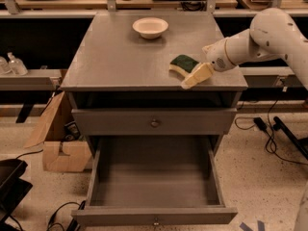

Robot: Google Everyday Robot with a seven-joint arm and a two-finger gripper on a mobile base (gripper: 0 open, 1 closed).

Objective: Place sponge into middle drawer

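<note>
The sponge (181,64), pale yellow with a dark green face up, lies on the grey cabinet top near its right front corner. My gripper (196,76) reaches in from the right on the white arm (260,37) and sits low over the cabinet top, right against the sponge's right front side. The middle drawer (154,189) is pulled fully open below, a deep grey box with nothing in it and a small knob on its low front panel.
A white bowl (150,27) stands at the back of the cabinet top (120,61). A closed drawer front with a brassy knob (154,123) sits above the open drawer. A cardboard box (57,143) is on the floor at the left, cables at the right.
</note>
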